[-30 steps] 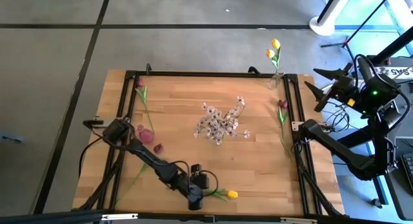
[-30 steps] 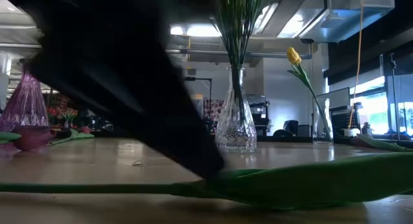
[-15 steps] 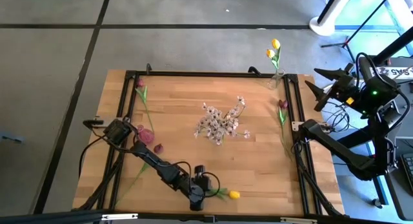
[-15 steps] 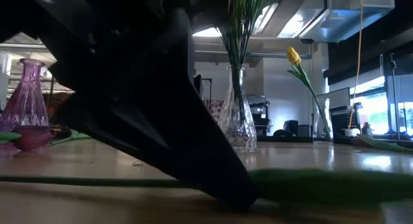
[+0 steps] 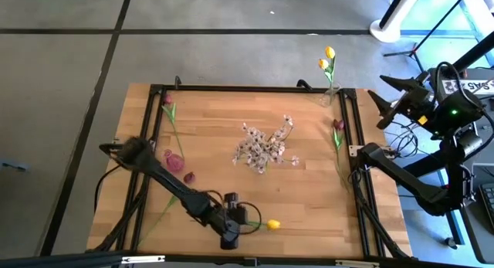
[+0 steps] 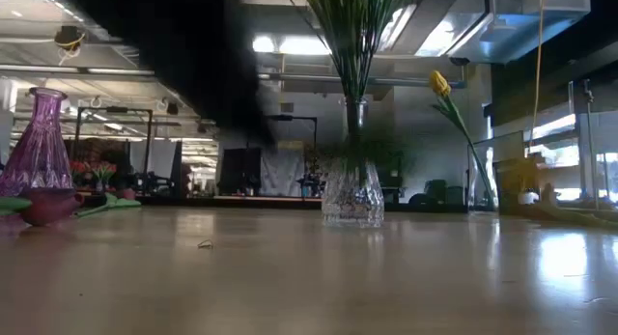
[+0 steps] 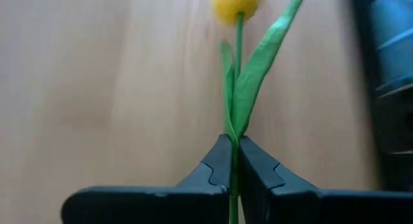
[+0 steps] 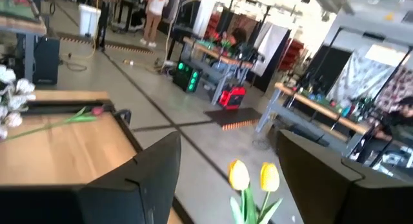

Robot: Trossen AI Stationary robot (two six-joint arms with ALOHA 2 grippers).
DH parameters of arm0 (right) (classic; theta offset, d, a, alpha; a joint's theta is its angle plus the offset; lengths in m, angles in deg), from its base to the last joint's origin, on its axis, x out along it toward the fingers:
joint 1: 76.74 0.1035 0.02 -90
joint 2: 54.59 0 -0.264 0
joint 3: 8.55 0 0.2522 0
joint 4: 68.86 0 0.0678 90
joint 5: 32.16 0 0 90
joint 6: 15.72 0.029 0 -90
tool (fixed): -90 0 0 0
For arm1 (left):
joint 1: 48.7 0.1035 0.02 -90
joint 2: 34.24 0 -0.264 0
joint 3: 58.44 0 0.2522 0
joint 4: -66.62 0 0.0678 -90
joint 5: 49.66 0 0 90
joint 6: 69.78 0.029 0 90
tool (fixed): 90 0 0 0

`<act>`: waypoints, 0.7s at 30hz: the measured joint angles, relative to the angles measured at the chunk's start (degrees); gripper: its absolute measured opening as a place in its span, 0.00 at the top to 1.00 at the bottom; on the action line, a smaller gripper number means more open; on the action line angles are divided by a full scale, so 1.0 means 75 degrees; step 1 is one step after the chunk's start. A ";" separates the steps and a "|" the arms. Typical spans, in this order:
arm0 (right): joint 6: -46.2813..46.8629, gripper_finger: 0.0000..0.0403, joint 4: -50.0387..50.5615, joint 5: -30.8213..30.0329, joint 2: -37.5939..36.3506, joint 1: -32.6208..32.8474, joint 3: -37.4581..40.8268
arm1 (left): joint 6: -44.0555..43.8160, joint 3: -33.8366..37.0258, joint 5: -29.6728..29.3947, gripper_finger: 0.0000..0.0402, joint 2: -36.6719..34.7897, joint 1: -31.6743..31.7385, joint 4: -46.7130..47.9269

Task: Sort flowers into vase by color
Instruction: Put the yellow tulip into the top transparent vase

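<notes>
My left gripper (image 5: 241,224) is near the table's near edge, shut on the green stem of a yellow tulip (image 5: 273,224). The tulip's head (image 7: 235,3) and leaf (image 7: 261,69) reach beyond the fingers. Two yellow tulips (image 5: 328,59) stand in a thin vase (image 5: 332,94) at the far right corner. Dark red-purple tulips lie on the wood at the left (image 5: 187,177), far left (image 5: 167,100) and right (image 5: 338,125). Pale blossom sprays (image 5: 262,148) stand in a clear vase (image 6: 352,190) at the middle. My right gripper (image 5: 388,100) is open, off the table's right edge. My left gripper pinches the yellow tulip's stem (image 7: 233,161) between its two fingers, just below the leaf's base. The fingers close across the stem from either side, pointing mostly downward at a slant. The head sticks out beyond the fingertips, and the flower is lifted clear of the wood.
A purple vase (image 6: 39,147) stands at the table's left side, also seen from above (image 5: 173,161). A black frame (image 5: 247,89) runs round the table. Bare wood lies between the clear vase and the near edge.
My left gripper has risen from the table with the yellow tulip and drawn a little toward the far edge. The stem and leaf, which lay on the wood in the low view, are now lifted clear and out of that view's foreground.
</notes>
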 joint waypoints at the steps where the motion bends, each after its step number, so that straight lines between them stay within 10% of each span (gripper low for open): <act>1: 0.0001 0.37 -0.0106 0.0003 0.0000 0.0002 0.0000 | 0.0000 -0.0077 -0.0140 0.99 -0.0370 -0.0014 0.0401; 10: 0.0208 0.37 -0.1566 0.0906 0.0056 0.0000 0.0006 | -0.0391 -0.0237 -0.1451 0.99 -0.3290 -0.0348 0.2187; 21: 0.1172 0.37 -0.3191 0.1948 0.1079 0.0000 0.0007 | -0.1449 -0.0211 -0.2486 1.00 -0.4523 0.0038 0.6187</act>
